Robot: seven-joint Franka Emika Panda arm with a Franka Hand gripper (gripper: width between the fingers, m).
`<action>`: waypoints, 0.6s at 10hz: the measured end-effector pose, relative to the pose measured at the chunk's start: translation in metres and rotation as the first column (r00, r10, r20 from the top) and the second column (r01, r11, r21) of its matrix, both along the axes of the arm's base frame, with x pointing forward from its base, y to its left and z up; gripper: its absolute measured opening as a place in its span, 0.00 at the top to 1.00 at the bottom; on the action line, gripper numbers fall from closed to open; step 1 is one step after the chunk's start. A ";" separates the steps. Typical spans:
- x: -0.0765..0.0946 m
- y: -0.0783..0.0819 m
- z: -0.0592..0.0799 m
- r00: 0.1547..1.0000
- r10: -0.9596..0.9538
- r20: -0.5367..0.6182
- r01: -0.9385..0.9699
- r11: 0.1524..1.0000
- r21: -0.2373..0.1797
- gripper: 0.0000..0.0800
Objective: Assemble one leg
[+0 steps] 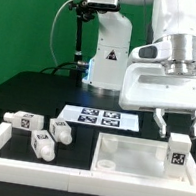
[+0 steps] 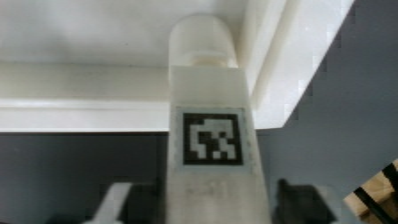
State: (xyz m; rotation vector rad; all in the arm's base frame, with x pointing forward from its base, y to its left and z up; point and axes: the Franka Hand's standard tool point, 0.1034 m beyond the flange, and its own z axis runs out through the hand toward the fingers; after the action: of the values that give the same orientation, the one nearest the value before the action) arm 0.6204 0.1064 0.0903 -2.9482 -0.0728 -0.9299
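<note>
Leg number four stands upright at the right rim of the tray-like piece in the exterior view, and your gripper has its fingers partly open at its top, tag facing the wrist camera. You have three more legs loose on the exterior view's left, well apart from the tray, with the marker board behind

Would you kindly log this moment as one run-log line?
hand: partly open at top of small white plastic tagged leg | leg: upright at white square tray corner | three legs: loose
</note>
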 end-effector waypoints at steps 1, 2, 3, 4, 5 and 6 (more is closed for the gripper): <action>0.000 0.000 0.000 1.000 0.000 0.000 0.000 1.000 0.000 0.48; -0.001 0.001 -0.002 1.000 0.002 -0.016 -0.002 1.000 0.003 0.28; -0.003 0.003 -0.003 0.998 -0.012 -0.056 0.013 1.000 0.026 0.28; 0.000 0.006 -0.003 0.994 -0.067 -0.088 0.072 0.995 0.062 0.20; 0.003 0.003 -0.006 0.989 -0.074 -0.125 0.083 0.994 0.067 0.20; 0.008 0.003 -0.008 0.971 -0.083 -0.223 0.106 0.990 0.096 0.19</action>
State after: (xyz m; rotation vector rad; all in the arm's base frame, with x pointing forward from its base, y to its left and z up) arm 0.6279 0.1092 0.0820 -2.9528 0.1232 -0.5918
